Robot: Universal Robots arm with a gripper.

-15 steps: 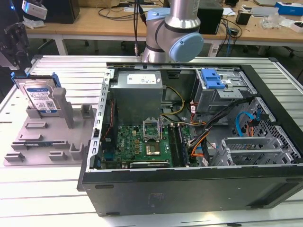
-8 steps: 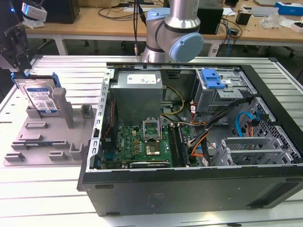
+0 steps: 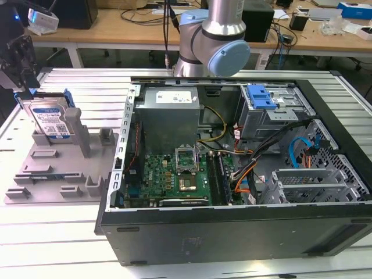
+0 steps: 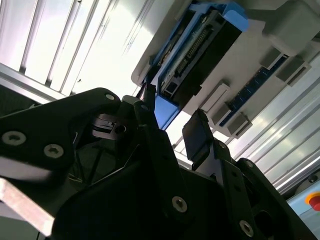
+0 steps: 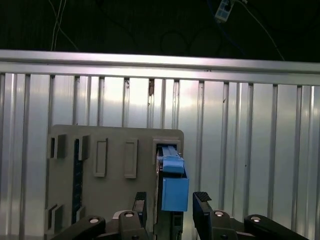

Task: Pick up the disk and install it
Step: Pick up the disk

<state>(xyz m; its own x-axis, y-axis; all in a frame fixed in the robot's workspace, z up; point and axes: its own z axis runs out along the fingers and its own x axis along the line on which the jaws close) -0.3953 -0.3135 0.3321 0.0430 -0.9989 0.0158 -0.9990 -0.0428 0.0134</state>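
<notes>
We see the arm lowered at the exterior view's left, its claw [image 5: 170, 199] spread, fingers [image 5: 201, 200] flanking the disk [image 3: 52, 121]. The disk stands on edge in the grey fixture plate [image 3: 52, 168] on the desk [image 3: 87, 87]. We cannot read its white-and-blue label. An open computer case [image 3: 232, 232] sits just beside the plate.

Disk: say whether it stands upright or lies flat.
Upright. The disk stands on edge in the fixture plate, its label face showing in the exterior view; the open gripper straddles it.
</notes>
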